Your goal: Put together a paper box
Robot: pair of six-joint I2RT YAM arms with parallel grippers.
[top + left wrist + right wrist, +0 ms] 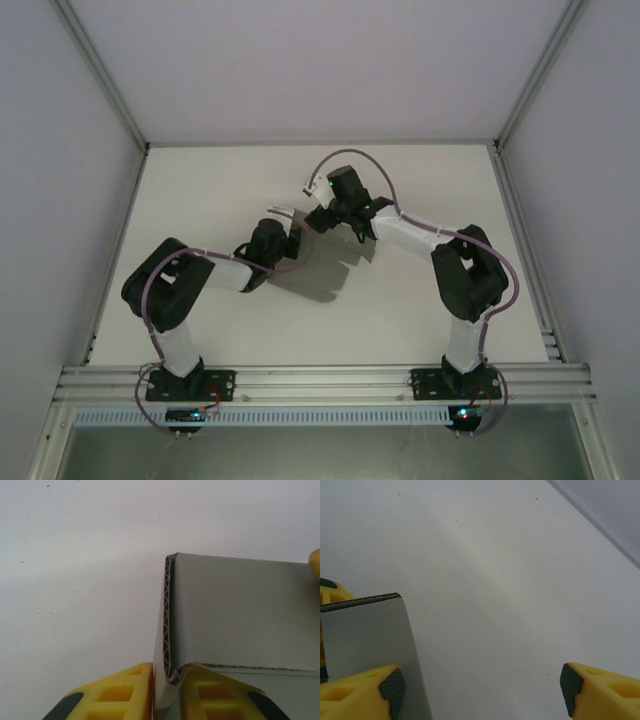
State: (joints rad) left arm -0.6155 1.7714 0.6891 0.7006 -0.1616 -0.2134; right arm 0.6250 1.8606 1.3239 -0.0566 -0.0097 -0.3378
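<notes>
The paper box (325, 265) is a grey corrugated sheet with raised flaps, in the middle of the white table between both arms. My left gripper (167, 692) is shut on a folded-over wall of the paper box (240, 610), whose fluted edge stands upright between its yellow fingers (120, 690). In the top view the left gripper (290, 237) holds the sheet's left side. My right gripper (480, 692) is open wide over the sheet's far edge. A raised grey flap (370, 635) stands just inside its left finger (365, 692), while its right finger (600, 692) hovers over bare table.
The white table (220, 190) is walled by pale panels with aluminium rails at the sides and front. A tip of the right gripper's yellow finger (315, 565) shows past the cardboard panel's far corner. Bare table lies on all sides of the sheet.
</notes>
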